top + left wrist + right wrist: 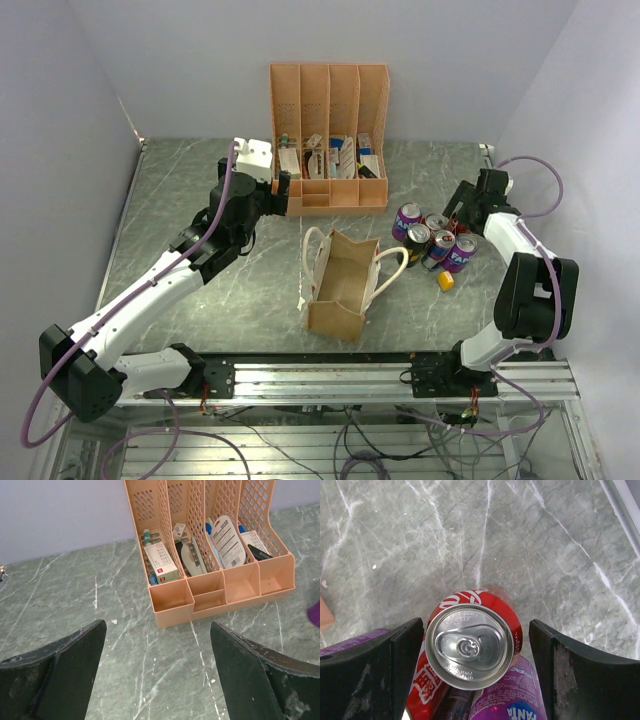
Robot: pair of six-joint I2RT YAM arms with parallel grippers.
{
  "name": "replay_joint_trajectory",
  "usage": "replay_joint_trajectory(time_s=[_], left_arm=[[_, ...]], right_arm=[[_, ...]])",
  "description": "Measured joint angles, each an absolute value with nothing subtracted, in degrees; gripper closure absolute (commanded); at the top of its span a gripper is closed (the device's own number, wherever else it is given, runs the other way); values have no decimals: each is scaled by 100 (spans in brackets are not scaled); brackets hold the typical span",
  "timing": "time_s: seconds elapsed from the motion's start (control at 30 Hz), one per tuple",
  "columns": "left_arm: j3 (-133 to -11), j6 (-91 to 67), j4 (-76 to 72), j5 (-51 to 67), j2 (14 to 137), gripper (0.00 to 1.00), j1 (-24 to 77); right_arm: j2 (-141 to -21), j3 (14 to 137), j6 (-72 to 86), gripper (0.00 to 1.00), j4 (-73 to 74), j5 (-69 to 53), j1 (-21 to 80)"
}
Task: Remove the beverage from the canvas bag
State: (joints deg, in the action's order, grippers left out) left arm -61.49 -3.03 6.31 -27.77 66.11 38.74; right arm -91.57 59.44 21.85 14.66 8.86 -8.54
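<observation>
on the left of the table (pixel 170 190), the left gripper (pixel 157 630) is hanging with its fingers spread wide and nothing between them, pointing at the orange-pink file organizer (pixel 328 140) and taking no part in the work. in the middle, the canvas bag (pixel 335 320) is standing upright and open-mouthed, its rope handles (pixel 313 250) flopping to either side; from above no can is showing inside it, though the near inner wall is hiding from view. to the right, close beside the bag, a cluster of cans (pixel 435 240) is sitting on the table with a small yellow object (pixel 445 280) just beside it. the right gripper (pixel 475 625) is hovering over that cluster, its claw standing wide around a red cola can (pixel 472 645), with a clear gap showing on both sides, so it is gripping nothing. i am judging this as the let-go step. to do it well, the arm should be drawing straight back along the can's axis, keeping both fingers off the can's sides, since a sideways brush could be toppling it against the purple cans (pixel 507 700) pressing close beside it.
</observation>
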Motion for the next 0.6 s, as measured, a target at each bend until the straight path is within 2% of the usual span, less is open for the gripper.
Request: replay_joint_trajectory(time_s=[0.37,0.47,0.6], left_arm=[[-6149,-303,631,-2777,6632,5,3874],[-6156,-301,631,-2779,6676,5,3874],[-6156,-298,631,-2781,6748,5,3874]], right_arm=[[-8519,5946,2156,7,1505,899,-770],[-8344,6053,2051,5,1632,1184,-451],[-8324,6486,1822,4,1914,1863,572]])
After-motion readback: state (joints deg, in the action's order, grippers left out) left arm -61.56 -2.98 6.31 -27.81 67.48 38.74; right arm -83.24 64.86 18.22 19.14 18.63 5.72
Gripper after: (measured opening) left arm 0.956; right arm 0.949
